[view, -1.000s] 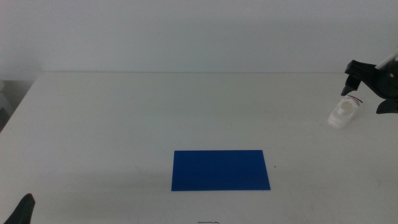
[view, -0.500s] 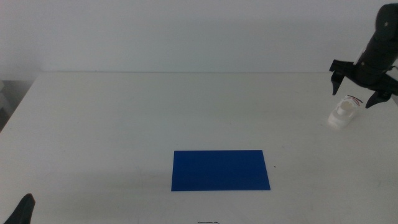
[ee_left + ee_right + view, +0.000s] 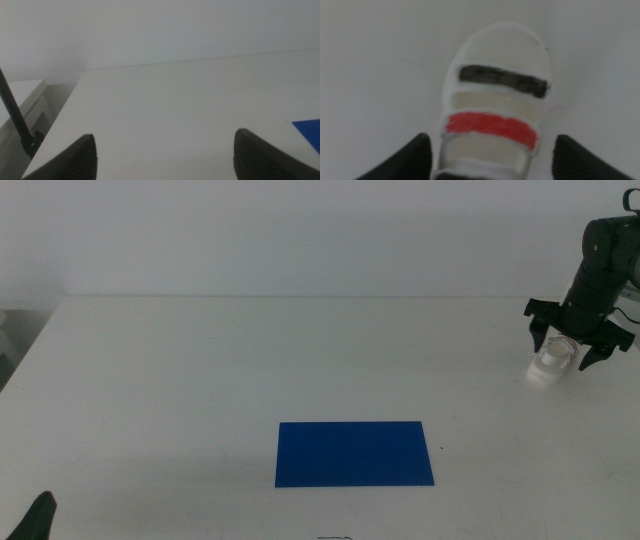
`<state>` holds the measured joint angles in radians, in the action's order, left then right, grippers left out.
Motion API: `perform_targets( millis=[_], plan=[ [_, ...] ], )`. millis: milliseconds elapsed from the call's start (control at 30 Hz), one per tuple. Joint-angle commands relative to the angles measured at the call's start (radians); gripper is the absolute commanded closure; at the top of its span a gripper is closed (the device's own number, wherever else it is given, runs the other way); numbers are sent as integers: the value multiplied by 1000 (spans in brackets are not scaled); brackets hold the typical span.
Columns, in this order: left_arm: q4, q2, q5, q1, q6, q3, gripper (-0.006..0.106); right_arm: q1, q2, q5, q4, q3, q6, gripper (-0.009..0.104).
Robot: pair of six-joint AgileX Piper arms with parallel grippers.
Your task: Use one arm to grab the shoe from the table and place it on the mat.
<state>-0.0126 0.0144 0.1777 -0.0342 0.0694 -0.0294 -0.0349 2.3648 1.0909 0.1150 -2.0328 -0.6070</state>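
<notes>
Across the view, table (image 3: 200, 380): a plain white top is being shown filling most of the middle view, carrying the mat and the shoe.
Right arm (image 3: 598, 265): it is being held down from the right side over the far right part of the table, its black body standing above the shoe.
Mat (image 3: 355, 453): a flat deep-blue rectangle is lying near the front centre of the table, well apart from the shoe.
Shoe (image 3: 552, 363): it is resting on the table at the far right; in the right wrist view the shoe (image 3: 495, 100) is being seen from above, white, with a dark strap and a red strap across it.
Right gripper (image 3: 578, 345): it is being held directly over the shoe, fingers (image 3: 537, 330) spread apart, one on each side, nothing being clamped.
Left gripper (image 3: 38, 515): it is waiting at the front left corner, fingers (image 3: 82, 157) being kept wide apart over bare table.
</notes>
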Motion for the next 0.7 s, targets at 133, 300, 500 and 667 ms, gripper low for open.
perform_targets(
  millis=[133,300,500,667],
  plan=[
    [-9,20,-82,-4,-15,3,7,-12,-74,2,23,-35,60,91],
    [-9,20,-82,-4,-15,3,7,-5,-114,69,2,-34,97,96],
    [-9,20,-82,-4,-15,3,7,109,-225,149,76,48,5,96],
    [-9,20,-82,-4,-15,3,7,323,-333,141,116,114,-90,96]
  ],
)
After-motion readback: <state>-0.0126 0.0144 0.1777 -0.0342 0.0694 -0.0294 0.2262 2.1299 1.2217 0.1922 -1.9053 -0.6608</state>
